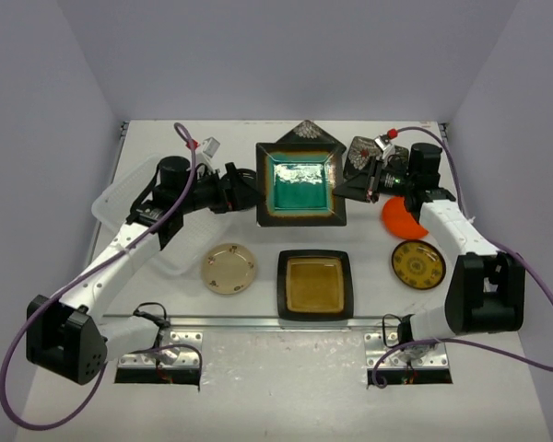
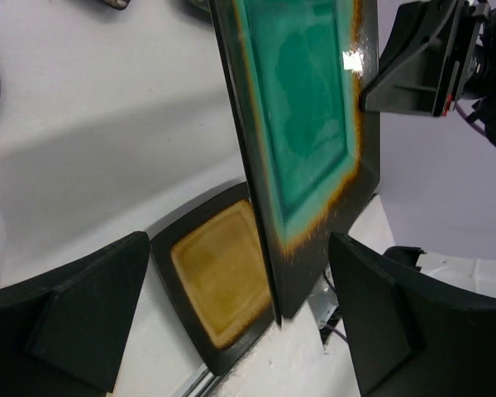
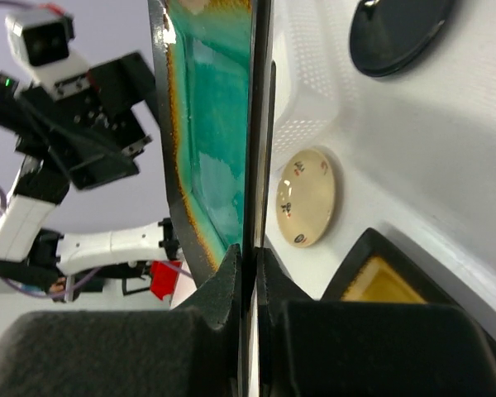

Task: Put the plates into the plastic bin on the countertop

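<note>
My right gripper [image 1: 352, 189] is shut on the right rim of the teal square plate [image 1: 300, 184] and holds it above the countertop [image 1: 369, 304]; its fingertips [image 3: 250, 252] pinch the rim [image 3: 215, 124]. My left gripper [image 1: 249, 189] is open, with its fingers [image 2: 91, 314] on either side of the plate's left edge [image 2: 314, 124], not touching. The amber plate [image 1: 314, 284], the cream plate [image 1: 229, 268] and the yellow plate [image 1: 417, 264] lie in front. The orange plate [image 1: 398, 218] lies partly under my right arm. The plastic bin [image 1: 120, 198] sits under my left arm.
Two black flowered plates [image 1: 311, 132] [image 1: 359, 152] lie at the back, behind the teal plate. A round black plate [image 3: 401, 29] lies by the bin's corner [image 3: 302, 87]; I cannot tell whether it is inside. A metal rail [image 1: 258, 321] runs along the front edge.
</note>
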